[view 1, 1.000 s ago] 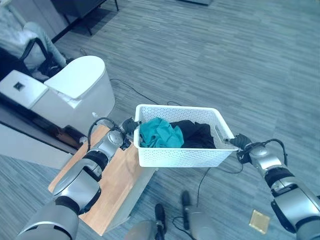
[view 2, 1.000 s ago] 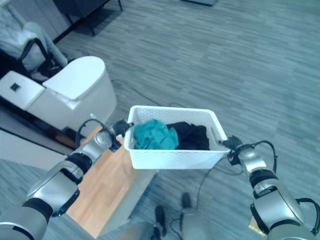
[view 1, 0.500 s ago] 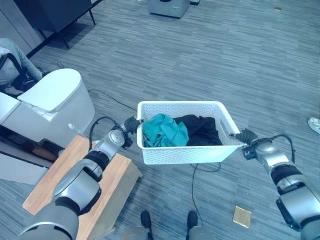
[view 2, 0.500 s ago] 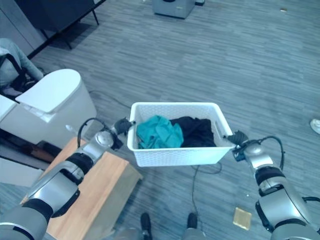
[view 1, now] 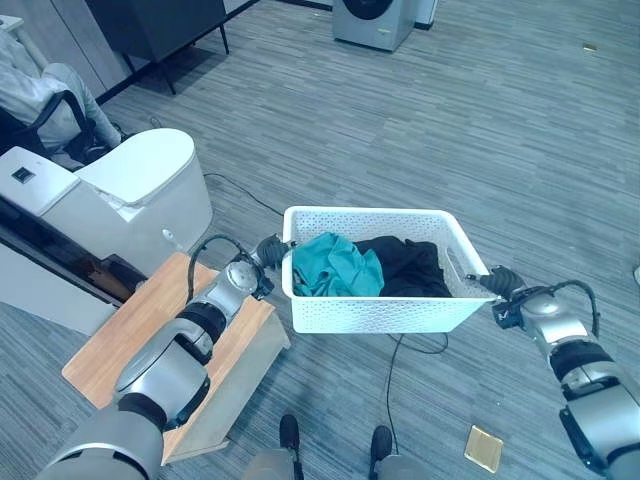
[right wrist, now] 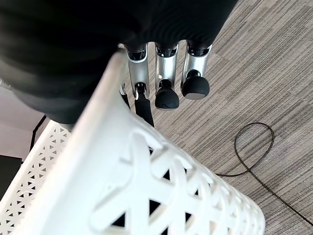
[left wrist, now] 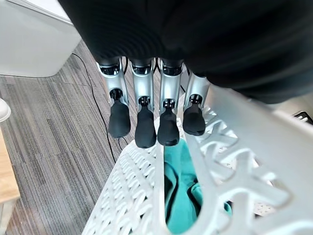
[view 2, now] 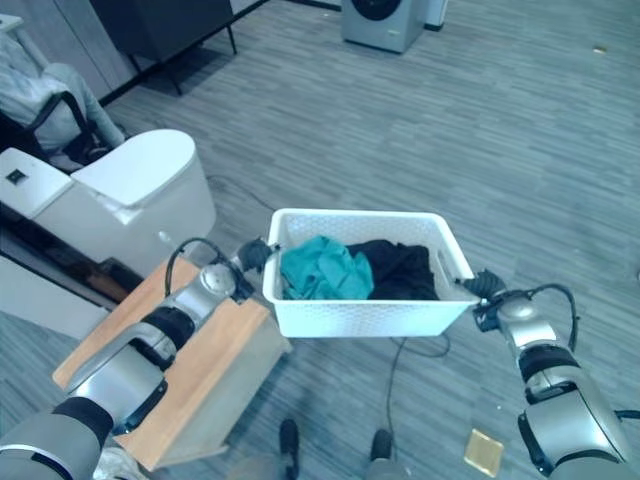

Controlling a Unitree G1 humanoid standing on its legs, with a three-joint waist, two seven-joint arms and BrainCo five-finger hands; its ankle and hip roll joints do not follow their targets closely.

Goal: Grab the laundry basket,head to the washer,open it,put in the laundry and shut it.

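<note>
Although my two wrist views look straight along my fingers, the white lattice rim of the laundry basket (view 1: 375, 305) crowds both of them, so my thumbs are hidden and I cannot make out exactly how each grip closes under the rim. The washer (view 1: 374, 20) is cut off by the upper edge of the head views, well apart from me across the floor. That floor (view 1: 480, 120) is grey striped carpet; to my left stands a white toilet (view 1: 140, 200), with a low wooden table (view 1: 135, 345) just below it and a dark cabinet (view 1: 160, 25) on thin legs further back. A small tan square (view 1: 484, 448) lies on the carpet near my right arm. My left hand (view 1: 270, 250) sits at the basket's left end, its fingers (left wrist: 146, 122) curled down over the rim, dark tips against the lattice. My right hand (view 1: 503, 283) is at the opposite end, fingers (right wrist: 166, 81) bent past the rim's edge the same way. Between them the basket hangs level above the floor, beside the table's corner, carrying a crumpled teal garment (view 1: 335, 265) on its left side and dark clothing (view 1: 410, 265) on its right.
</note>
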